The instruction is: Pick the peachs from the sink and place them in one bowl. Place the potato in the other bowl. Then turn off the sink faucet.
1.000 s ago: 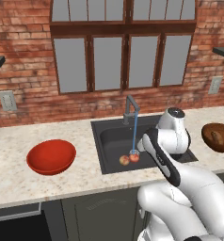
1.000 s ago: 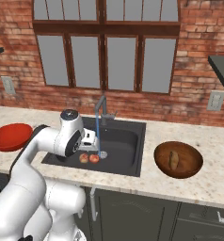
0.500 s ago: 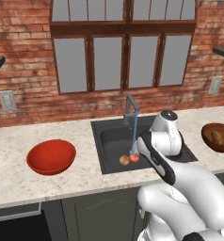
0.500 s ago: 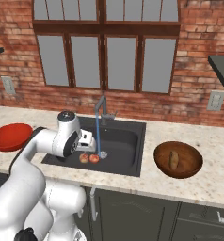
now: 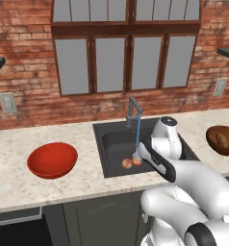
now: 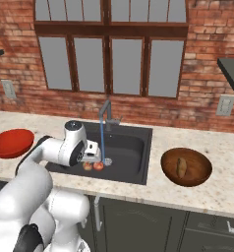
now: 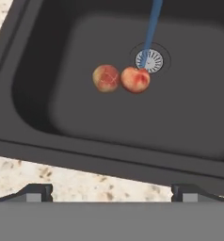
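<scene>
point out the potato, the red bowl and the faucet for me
potato (image 6: pixel 181 167), right base view, middle of the tan lump lying in the brown bowl
red bowl (image 5: pixel 52 160), left base view, its inner surface
faucet (image 6: pixel 105 110), right base view, top of the upright stem where the spout bends

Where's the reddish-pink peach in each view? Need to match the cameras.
Left base view: reddish-pink peach at the sink's near side, right of the paler peach.
Right base view: reddish-pink peach, again right of its twin.
Hand view: upper middle, touching the paler one.
Shared landmark: the round drain, under the water stream.
</scene>
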Tool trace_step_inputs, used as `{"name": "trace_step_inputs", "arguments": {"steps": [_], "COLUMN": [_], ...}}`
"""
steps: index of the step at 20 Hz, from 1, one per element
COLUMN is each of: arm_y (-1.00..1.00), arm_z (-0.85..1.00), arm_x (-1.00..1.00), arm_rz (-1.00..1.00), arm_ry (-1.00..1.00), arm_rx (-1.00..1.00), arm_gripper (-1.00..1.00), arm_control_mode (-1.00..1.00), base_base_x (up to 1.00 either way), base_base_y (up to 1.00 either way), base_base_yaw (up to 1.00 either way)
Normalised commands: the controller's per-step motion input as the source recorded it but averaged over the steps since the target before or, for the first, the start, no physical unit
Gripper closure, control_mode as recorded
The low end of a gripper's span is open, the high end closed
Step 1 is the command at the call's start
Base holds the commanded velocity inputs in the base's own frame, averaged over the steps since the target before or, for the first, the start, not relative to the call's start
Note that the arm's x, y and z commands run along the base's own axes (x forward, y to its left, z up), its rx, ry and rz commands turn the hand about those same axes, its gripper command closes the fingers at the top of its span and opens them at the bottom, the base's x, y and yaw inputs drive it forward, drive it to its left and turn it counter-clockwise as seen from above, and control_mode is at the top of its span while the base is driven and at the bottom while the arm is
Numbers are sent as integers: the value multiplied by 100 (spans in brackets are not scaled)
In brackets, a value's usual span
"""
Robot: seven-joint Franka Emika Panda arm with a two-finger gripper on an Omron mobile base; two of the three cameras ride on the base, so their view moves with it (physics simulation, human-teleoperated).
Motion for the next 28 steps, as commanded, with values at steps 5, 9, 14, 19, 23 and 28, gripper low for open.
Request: {"name": "trace_step_inputs", "arguments": {"steps": [5,9,14,19,23,28], "arm_y": [0,0,0,0,0,0], "arm_z": [-15,-11,-15,-14,-4,-1], "arm_x": [41,25,2,4,0,0], "arm_rz": [0,0,-2,-14,-28,-27], "arm_ry": [-2,-4,-1,0,0,-4], "arm_rx": [0,0,0,0,0,4], "arm_gripper": [-100,-100,-100,-100,-100,-100], "arm_control_mode": [-100,-100,-100,-100,-100,-100], "base_base_x": [0,0,0,0,0,0], "base_base_y": [0,0,0,0,0,0], "base_base_yaw": [0,0,0,0,0,0]}}
